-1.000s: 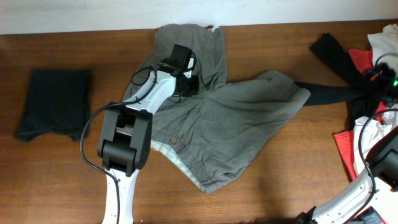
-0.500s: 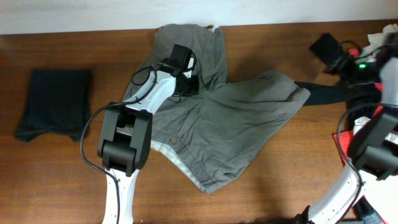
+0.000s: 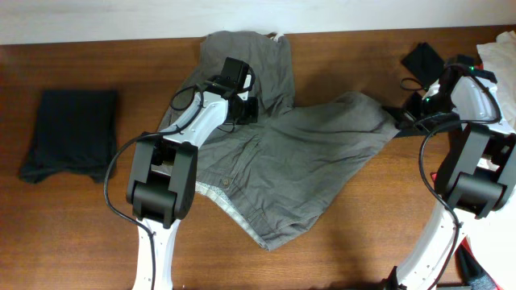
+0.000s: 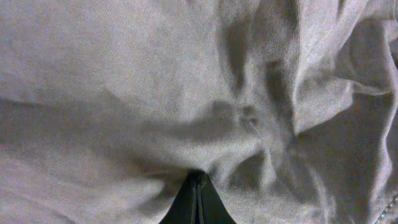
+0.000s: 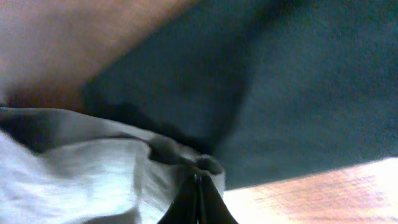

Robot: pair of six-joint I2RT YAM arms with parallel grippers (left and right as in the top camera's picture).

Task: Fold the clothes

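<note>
Grey-olive trousers [image 3: 298, 161] lie spread and rumpled across the middle of the table [image 3: 81, 234], with one leg reaching up to the far edge and the other stretching out to the right. The left fingers [image 3: 244, 109] rest on the upper leg. In the left wrist view they [image 4: 196, 190] are closed tip to tip, pinching the cloth, and creases run into the tips. The right fingers [image 3: 411, 118] sit at the hem of the right-hand leg. In the right wrist view they [image 5: 199, 190] are pressed together and touch the rolled grey hem, but whether they hold it cannot be told. A black garment [image 5: 298, 81] lies just beyond that hem. A folded dark charcoal garment [image 3: 68, 133] lies well apart at the left, and a white garment [image 3: 496, 52] at the far right corner.
</note>
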